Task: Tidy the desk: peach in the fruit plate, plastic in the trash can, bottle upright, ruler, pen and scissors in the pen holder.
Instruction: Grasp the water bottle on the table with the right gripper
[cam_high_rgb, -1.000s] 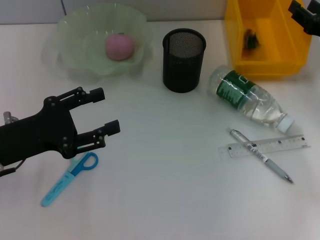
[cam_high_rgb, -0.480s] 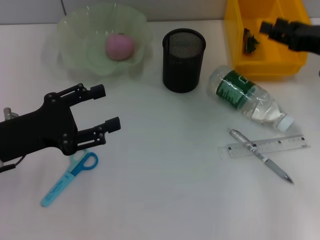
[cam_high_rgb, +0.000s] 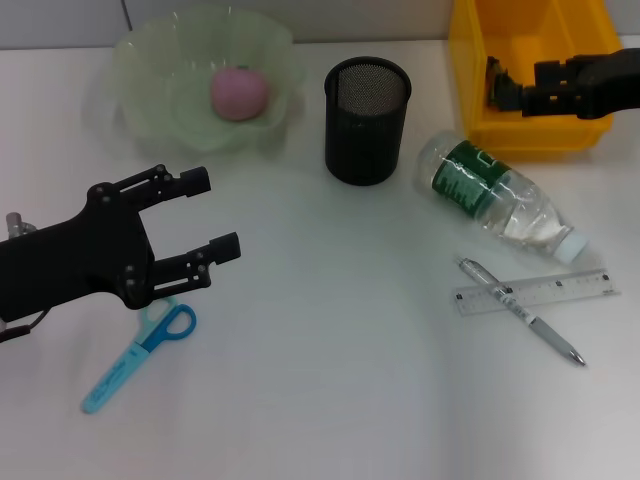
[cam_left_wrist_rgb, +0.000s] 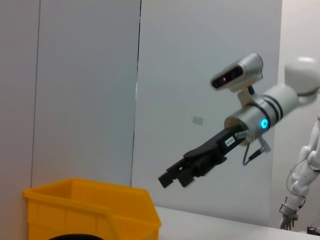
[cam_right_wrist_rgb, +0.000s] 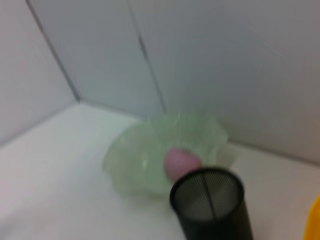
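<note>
Left end effector (cam_high_rgb: 205, 215) is over the near-left part of the surface (cam_high_rgb: 330, 400), fingers spread wide, nothing between them, touching nothing I can see. The scissors (cam_high_rgb: 140, 357) lie flat just beside and under its body, blue handle loop poking out below the lower finger, blade end pointing away toward the near edge.

Right end effector (cam_high_rgb: 505, 90) hangs over the yellow trash can (cam_high_rgb: 470, 60). From the head view its tips sit above the can's interior. In the left wrist view I see it (cam_left_wrist_rgb: 172, 179) in the air above the can (cam_left_wrist_rgb: 100, 210), well clear of the rim. I cannot tell how far its fingers are open, but it holds nothing; a dark scrap shows right at its tips inside the can, too small to identify.

Peach (cam_high_rgb: 238, 93) is in the fruit plate (cam_high_rgb: 140, 60), beyond the left end effector; the right wrist view shows the same, peach (cam_right_wrist_rgb: 181, 162) in the plate (cam_right_wrist_rgb: 130, 155).

Pen holder (cam_high_rgb: 367, 120) stands upright between the two end effectors, nearer the right one.

Bottle (cam_high_rgb: 495, 198) lies on its side on the surface just below the can, cap pointing away from the right end effector.

Pen (cam_high_rgb: 520, 310) lies crossed over the ruler (cam_high_rgb: 535, 293), touching it, on the near side of the bottle's cap end.
</note>
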